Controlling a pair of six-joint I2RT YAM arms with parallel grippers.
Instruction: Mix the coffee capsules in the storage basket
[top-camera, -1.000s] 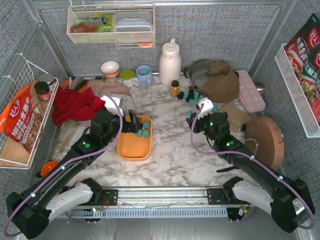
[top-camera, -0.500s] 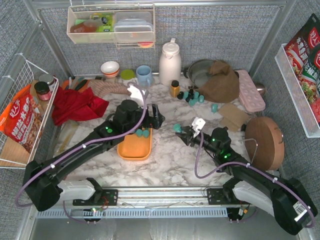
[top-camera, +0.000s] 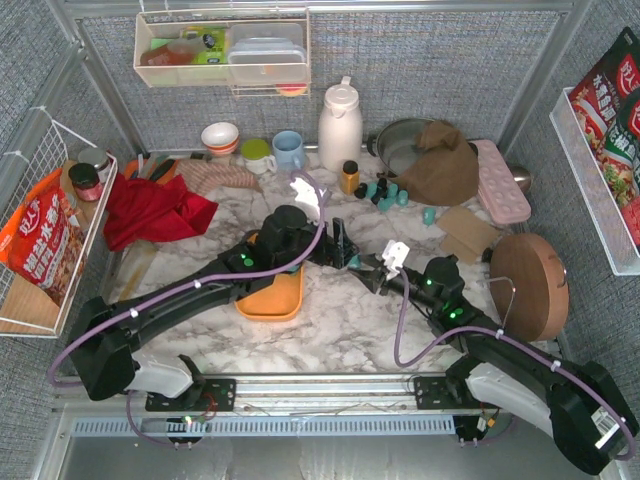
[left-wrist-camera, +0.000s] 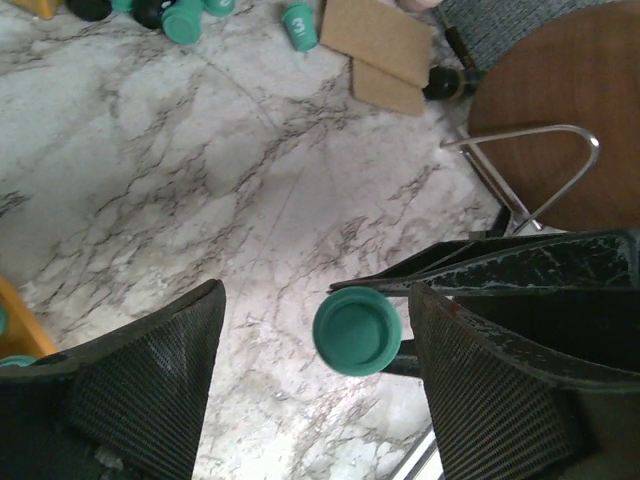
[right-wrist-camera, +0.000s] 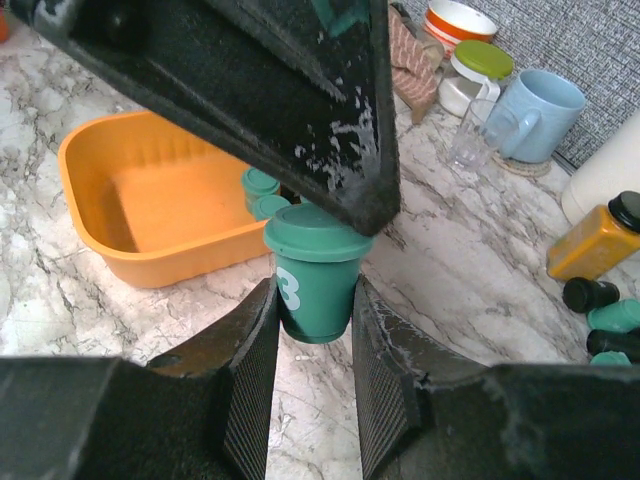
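Fingers of my right gripper (right-wrist-camera: 313, 305) pinch a teal capsule (right-wrist-camera: 313, 278) marked 3, upright with its wide rim on top. My left gripper (left-wrist-camera: 315, 300) is spread wide, one jaw on each side of that same capsule, with a gap showing on both sides in the left wrist view. The storage basket (right-wrist-camera: 110, 215) lies behind my left hand and ahead-left of my right fingertips, with two teal capsules (right-wrist-camera: 262, 192) in the corner closest to the right hand. More coffee capsules (top-camera: 385, 192) lie loose on the marble table (top-camera: 330, 320), well beyond both hands.

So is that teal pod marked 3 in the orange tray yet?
Out: the teal numbered capsule is pinched in the right gripper, beside the orange plastic basket.
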